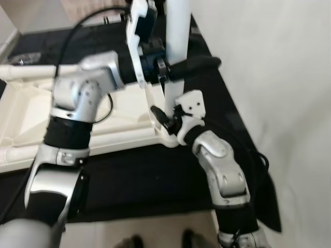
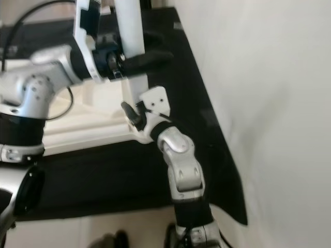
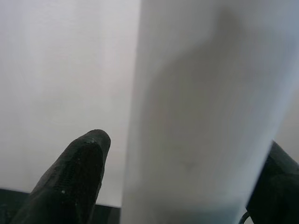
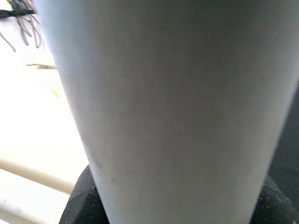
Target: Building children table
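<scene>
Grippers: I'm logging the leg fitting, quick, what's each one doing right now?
Left gripper: open around the upright white table leg.
Right gripper: closed on the same leg, lower, near the tabletop corner.

table leg (image 1: 177, 31) white | tabletop (image 1: 77, 119) cream | mat (image 1: 155, 175) black

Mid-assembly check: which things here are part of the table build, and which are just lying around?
Job:
white table leg, upright in the corner
cream tabletop, upside down
left claw, around the leg
right claw, at the leg's base

Lying about:
black mat
black cables
</scene>
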Controlling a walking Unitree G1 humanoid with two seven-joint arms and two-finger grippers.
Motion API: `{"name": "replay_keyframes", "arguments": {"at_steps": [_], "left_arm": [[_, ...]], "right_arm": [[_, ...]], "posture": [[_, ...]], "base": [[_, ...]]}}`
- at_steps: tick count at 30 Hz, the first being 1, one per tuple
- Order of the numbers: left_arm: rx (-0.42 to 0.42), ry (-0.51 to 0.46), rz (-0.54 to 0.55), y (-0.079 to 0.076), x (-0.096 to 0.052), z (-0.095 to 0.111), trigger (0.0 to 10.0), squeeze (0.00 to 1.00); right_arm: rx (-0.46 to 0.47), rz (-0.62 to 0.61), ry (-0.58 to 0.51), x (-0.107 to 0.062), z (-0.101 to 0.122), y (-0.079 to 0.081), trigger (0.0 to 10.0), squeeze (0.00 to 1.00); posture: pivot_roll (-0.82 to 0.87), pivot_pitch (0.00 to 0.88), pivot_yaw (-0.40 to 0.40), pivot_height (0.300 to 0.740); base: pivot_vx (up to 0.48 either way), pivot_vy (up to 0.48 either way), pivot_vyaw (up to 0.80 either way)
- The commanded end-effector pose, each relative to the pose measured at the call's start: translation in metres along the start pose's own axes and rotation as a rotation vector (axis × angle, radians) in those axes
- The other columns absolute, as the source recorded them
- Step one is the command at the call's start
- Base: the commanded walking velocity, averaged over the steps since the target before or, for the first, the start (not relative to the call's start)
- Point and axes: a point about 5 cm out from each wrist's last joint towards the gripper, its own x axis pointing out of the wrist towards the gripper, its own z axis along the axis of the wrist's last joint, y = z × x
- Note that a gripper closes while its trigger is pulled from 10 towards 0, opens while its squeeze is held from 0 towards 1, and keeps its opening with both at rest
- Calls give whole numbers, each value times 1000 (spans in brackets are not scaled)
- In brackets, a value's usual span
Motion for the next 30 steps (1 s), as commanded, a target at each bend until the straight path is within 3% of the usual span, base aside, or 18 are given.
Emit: {"name": "replay_keyframes", "arguments": {"at_steps": [1,4,5,6,8,9,10,13,15,18,19,24,25,26,27,30], "left_arm": [[17,5,-41,-4,8,1,10000,0],[15,-1,-47,-4,8,1,10000,0],[13,-10,-45,-4,8,2,2510,0],[15,-12,-52,-4,7,3,0,0],[13,-13,-52,-4,5,2,0,0],[14,-11,-49,-4,5,1,0,0],[14,-11,-49,-4,5,1,0,0],[12,-11,-46,-4,5,1,0,0],[13,-11,-46,-4,5,2,0,0],[14,-11,-46,-4,5,2,0,0],[14,-10,-46,-4,5,2,0,0],[11,-7,-50,-4,5,0,0,0],[8,-6,-54,-5,6,0,0,0],[8,-6,-54,-5,6,0,0,0],[8,-6,-55,-5,6,1,0,0],[9,-6,-55,-5,6,1,0,0]], "right_arm": [[140,60,226,7,-45,22,0,0],[129,62,223,9,-43,21,0,0],[111,70,227,10,-43,19,0,0],[91,61,227,10,-39,19,10000,0],[81,87,222,10,-35,18,10000,0],[75,167,214,10,-30,16,10000,1000],[75,167,214,10,-30,16,10000,1000],[100,380,190,8,-14,9,10000,1000],[16,482,115,12,5,-11,10000,1000],[-24,528,84,13,14,-19,10000,1000],[-64,569,58,15,21,-27,10000,12],[-101,737,7,21,36,-45,10000,0],[-81,802,-7,26,41,-48,3176,0],[-81,802,-7,26,41,-48,3176,0],[-64,817,-8,28,42,-47,0,0],[-48,849,-5,28,42,-47,0,0]], "posture": [[-50,262,60,740],[-50,261,60,740],[-50,260,58,740],[-48,254,62,740],[-46,246,70,740],[-46,246,70,740],[-46,246,70,740],[-38,247,74,740],[-30,243,75,740],[-29,243,75,740],[-29,243,75,740],[-17,244,81,740],[-11,243,82,740],[-11,243,82,740],[-8,243,83,740],[-8,243,83,740]], "base": [[0,0,0],[0,0,0],[0,0,0],[0,0,0],[0,0,0],[0,0,0],[0,0,0],[0,0,0],[0,0,0],[0,0,0],[0,0,0],[0,0,0],[0,0,0],[0,0,0],[0,0,0],[0,0,0]]}}
